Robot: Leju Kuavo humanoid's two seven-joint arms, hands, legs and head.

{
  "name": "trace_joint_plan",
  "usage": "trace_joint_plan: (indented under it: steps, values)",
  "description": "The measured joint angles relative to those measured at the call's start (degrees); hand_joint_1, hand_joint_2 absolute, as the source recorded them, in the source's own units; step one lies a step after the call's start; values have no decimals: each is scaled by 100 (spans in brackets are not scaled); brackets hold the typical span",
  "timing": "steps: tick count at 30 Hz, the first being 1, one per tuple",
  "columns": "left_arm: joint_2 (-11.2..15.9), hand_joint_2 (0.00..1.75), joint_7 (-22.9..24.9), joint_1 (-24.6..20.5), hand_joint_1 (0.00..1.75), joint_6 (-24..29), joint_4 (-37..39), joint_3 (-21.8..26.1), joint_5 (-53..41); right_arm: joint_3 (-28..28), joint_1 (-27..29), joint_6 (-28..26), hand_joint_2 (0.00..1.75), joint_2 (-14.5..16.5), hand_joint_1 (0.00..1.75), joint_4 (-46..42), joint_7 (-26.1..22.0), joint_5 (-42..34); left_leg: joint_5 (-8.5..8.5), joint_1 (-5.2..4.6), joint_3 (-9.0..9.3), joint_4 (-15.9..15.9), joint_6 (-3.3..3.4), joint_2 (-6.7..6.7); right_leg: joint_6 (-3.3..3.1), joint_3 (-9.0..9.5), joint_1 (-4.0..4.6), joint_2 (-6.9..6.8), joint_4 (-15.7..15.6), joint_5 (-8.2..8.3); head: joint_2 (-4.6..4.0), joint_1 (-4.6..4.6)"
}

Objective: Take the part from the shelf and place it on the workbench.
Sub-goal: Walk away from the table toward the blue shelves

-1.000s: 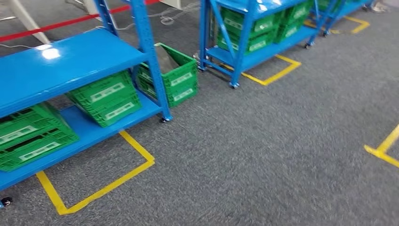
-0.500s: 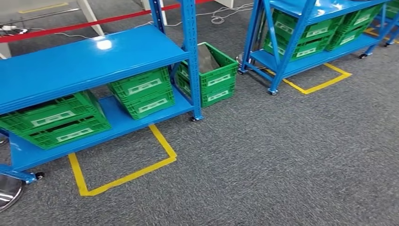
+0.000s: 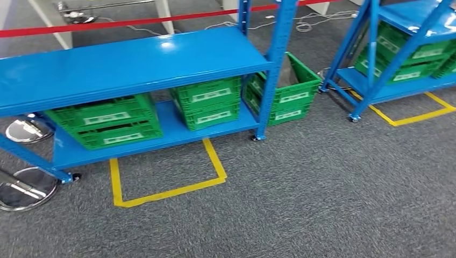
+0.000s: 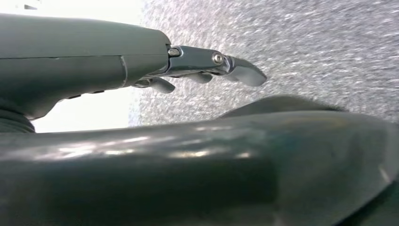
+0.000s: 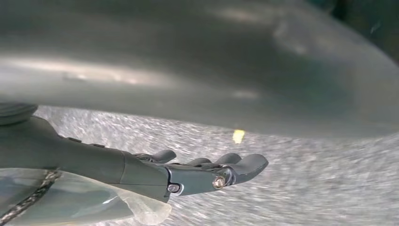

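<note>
A blue metal shelf [image 3: 134,59] with a glossy flat top fills the upper left of the head view, standing on small casters over grey, rough carpet [image 3: 322,204]. On its lower deck sit two stacks of ribbed green plastic crates [image 3: 105,126], each with pale labels. A third stack of green crates [image 3: 285,97] stands on the carpet just beside the shelf's right post, its far wall tilted inward. A second blue shelf [image 3: 398,48] at the upper right, cut off by the frame edge, carries more green crates. Yellow tape [image 3: 166,188] marks a square outline on the carpet in front of the first shelf. The part cannot be made out; the crates' insides are hidden.

The left hand [image 4: 207,70] hangs over the carpet, fingers loosely extended and apart, holding nothing. The right hand [image 5: 207,172] likewise holds nothing, its fingers lightly curved and spread.
</note>
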Motion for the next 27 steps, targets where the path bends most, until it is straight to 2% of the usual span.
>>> trace_joint_plan:
  steps: [2, 3, 4, 5, 6, 7, 8, 9, 10, 11, 13, 14, 15, 17, 18, 19, 20, 21, 22, 23, 24, 26, 27]
  values:
    - [-3, 0, 3, -20, 0, 24, 0, 14, -3, -10, 5, 0, 0, 2, 0, -3, 2, 19, 13, 24, 14, -27, 43, -135, 33, -322, -14, 370, 637, -304, 0, 33]
    - [-5, 0, 3, -29, 0, 28, 0, 18, -3, -21, 20, 0, 0, 3, 0, -3, 4, 25, 13, 26, 10, -25, 57, -216, 41, -539, -19, 461, 1028, -443, 1, 38]
    - [-6, 0, 3, -27, 0, 31, 0, 21, -4, -32, 37, -2, 0, 3, 0, -3, 6, 30, 10, 27, 13, -23, 59, -302, 48, -722, -22, 498, 1321, -503, 1, 40]
    - [-6, 0, 3, -19, 0, 34, 0, 26, -8, -42, 54, -9, 0, 3, 0, -3, 8, 41, 7, 29, 21, -20, 57, -387, 53, -818, -26, 512, 1416, -444, 1, 40]
    - [-5, 0, 3, -11, 0, 38, 0, 31, -13, -49, 62, -21, 0, 2, 0, -3, 8, 57, 1, 34, 32, -15, 49, -473, 57, -812, -32, 525, 1291, -272, 1, 40]
    - [-5, 0, 3, -6, 0, 47, 0, 34, -19, -51, 64, -39, 0, -1, 0, -3, 9, 81, -9, 43, 45, -7, 33, -555, 59, -713, -44, 561, 981, -26, 1, 40]
    - [-5, 0, 2, -6, 0, 64, 0, 37, -25, -51, 62, -62, 0, -2, 0, -3, 10, 119, -24, 52, 51, 5, 9, -630, 62, -574, -63, 678, 616, 180, 1, 40]
    - [-5, 0, -1, -13, 0, 83, 0, 39, -30, -51, 62, -86, 0, -4, 0, -2, 13, 168, -44, 54, 42, 33, -24, -705, 56, -430, -82, 805, 269, 312, 1, 40]
    - [-5, 0, -3, -21, 0, 100, 0, 41, -34, -49, 63, -113, 0, -5, 0, -2, 20, 228, -50, 59, 23, 52, -62, -773, 39, -327, -94, 912, 51, 366, 1, 36]
    - [-4, 0, -5, -24, 0, 111, 0, 43, -39, -44, 65, -137, 0, -5, 0, -1, 26, 290, -50, 63, -6, 67, -98, -834, 15, -275, -95, 977, -41, 348, 1, 36]
    - [4, 0, -8, -13, 0, 117, 0, 48, -44, -25, 61, -177, 0, -3, 0, -2, 36, 391, -35, 82, -47, 76, -158, -928, -58, -243, -82, 887, -65, 345, 1, 36]
    - [7, 0, -9, -5, 0, 123, 0, 50, -44, -9, 60, -199, 0, -5, 0, -3, 37, 431, -60, 80, -67, 114, -185, -863, -95, -231, -81, 820, -75, 348, 1, 31]
    - [9, 0, -10, -5, 0, 131, 0, 52, -44, 11, 60, -226, 0, -7, 0, -3, 39, 475, -133, 78, -119, 232, -216, -732, -138, -214, -84, 747, -86, 347, 1, 8]
    - [7, 0, -15, -21, 0, 155, 0, 53, -45, 65, 70, -286, 0, -11, 0, -3, 75, 580, -415, 76, -372, 778, -269, -399, -206, -182, -73, 584, -98, 325, 1, -32]
    - [7, 0, -18, -28, 0, 169, 0, 53, -48, 96, 74, -314, 0, -12, 0, -3, 102, 634, -573, 85, -553, 1150, -285, -315, -228, -172, -61, 497, -97, 307, 1, -43]
    - [7, 0, -21, -29, 0, 183, 0, 53, -53, 126, 77, -332, 0, -13, 0, -3, 128, 678, -671, 91, -701, 1451, -294, -285, -239, -159, -49, 409, -96, 292, 1, -41]
    - [8, 0, -23, -27, 0, 194, 0, 53, -58, 156, 76, -347, 0, -13, 0, -3, 145, 711, -669, 94, -772, 1593, -293, -272, -243, -144, -39, 321, -96, 275, 1, -42]
    - [9, 0, -25, -25, 0, 201, 0, 53, -63, 183, 73, -356, 0, -14, 0, -3, 148, 731, -563, 92, -742, 1528, -281, -261, -243, -124, -30, 238, -96, 258, 1, -42]
    - [11, 0, -25, -21, 0, 202, 0, 53, -67, 207, 67, -364, 0, -14, 0, -3, 151, 745, -373, 86, -609, 1261, -256, -231, -239, -97, -22, 162, -96, 240, 1, -42]
    - [12, 0, -26, -19, 0, 203, 0, 53, -69, 228, 61, -373, 0, -13, 0, -4, 160, 758, -184, 65, -421, 884, -215, -133, -229, -67, -14, 92, -96, 219, 1, -42]
    - [13, 0, -26, -20, 0, 204, 0, 53, -70, 246, 59, -383, 0, -13, 0, -4, 180, 776, -69, 28, -252, 544, -172, 6, -211, -45, 0, 26, -94, 196, 1, -42]
    - [11, 0, -31, -33, 0, 213, 0, 54, -62, 281, 55, -419, 0, -13, 0, -4, 237, 820, -25, -40, -82, 172, -105, 210, -155, -24, 22, -104, -93, 153, 1, -39]
    - [11, 0, -35, -33, 0, 217, 0, 58, -53, 296, 45, -443, 0, -13, 0, -4, 276, 837, -52, -60, -79, 145, -89, 212, -125, -12, 30, -166, -100, 140, 1, -34]
